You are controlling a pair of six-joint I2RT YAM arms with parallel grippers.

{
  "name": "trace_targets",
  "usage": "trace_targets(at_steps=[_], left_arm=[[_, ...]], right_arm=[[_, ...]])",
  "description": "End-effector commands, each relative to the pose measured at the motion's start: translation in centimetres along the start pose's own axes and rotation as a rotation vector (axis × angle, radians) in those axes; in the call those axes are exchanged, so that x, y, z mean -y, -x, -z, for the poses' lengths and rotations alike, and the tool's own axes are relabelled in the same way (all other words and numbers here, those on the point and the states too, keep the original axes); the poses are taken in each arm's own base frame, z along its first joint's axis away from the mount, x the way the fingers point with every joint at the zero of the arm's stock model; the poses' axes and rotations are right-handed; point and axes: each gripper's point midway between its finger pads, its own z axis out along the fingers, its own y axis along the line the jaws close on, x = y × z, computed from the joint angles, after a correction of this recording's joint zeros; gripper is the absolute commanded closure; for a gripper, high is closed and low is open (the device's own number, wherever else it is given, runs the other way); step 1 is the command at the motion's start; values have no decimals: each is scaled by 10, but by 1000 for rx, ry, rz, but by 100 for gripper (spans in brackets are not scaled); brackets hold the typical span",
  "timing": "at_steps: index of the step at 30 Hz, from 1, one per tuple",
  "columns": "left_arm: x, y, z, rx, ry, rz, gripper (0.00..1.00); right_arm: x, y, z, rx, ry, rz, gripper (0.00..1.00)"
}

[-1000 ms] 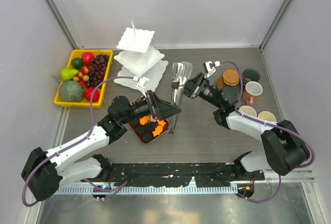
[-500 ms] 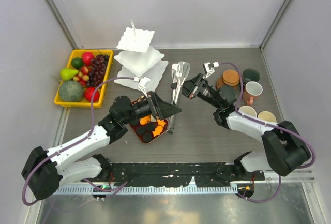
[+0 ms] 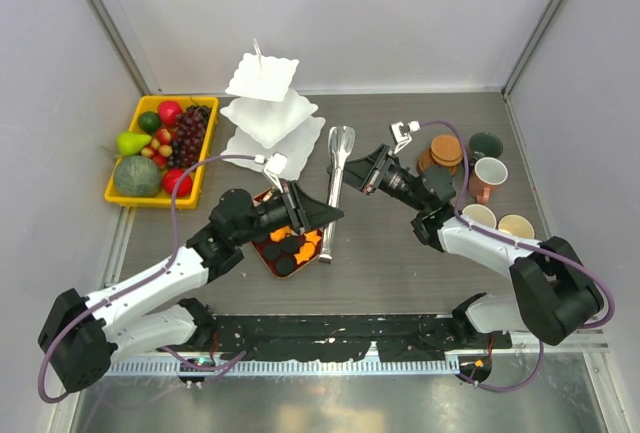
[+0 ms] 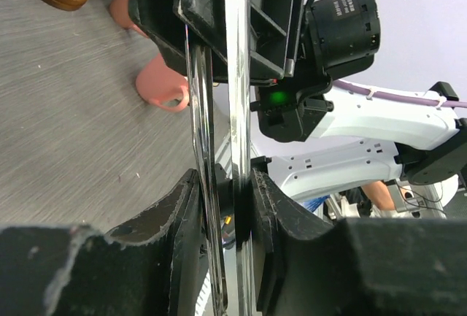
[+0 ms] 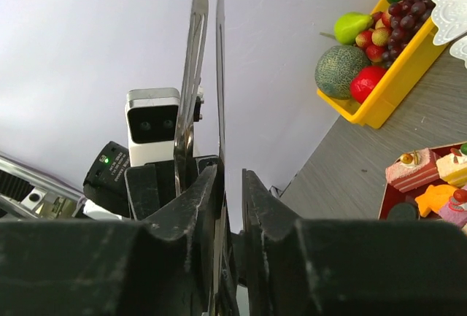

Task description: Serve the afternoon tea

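The metal tongs lie lengthwise between my two grippers, above the table. My left gripper is shut on their lower part, and in the left wrist view both blades are pinched between my left gripper. My right gripper stands beside their upper part. In the right wrist view the tongs rest against one finger of my right gripper, with a gap to the other. Orange, black and pink pastries sit on a red tray under my left arm. The white three-tier stand is at the back.
A yellow tray of fruit stands at the far left. At the right are a stack of brown coasters, a green mug, a pink mug and beige mugs.
My left gripper has shut on the tongs. My right gripper's jaws have parted slightly off them. The tongs have shifted a little left and straightened.
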Motion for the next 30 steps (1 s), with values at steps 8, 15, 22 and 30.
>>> trace_targets(at_steps=[8,15,22,30], left_arm=[[37,39,25,207,-106,-66,67],[36,42,33,247,-114,-64,57],[37,42,35,255,-127,-61,55],[28,56,48,351,-111,-16,54]], right_arm=[[-9,4,-1,5,18,71,50],[-11,5,-2,3,23,75,42],[-8,4,-3,-2,17,60,38],[-6,3,-2,4,11,56,32]])
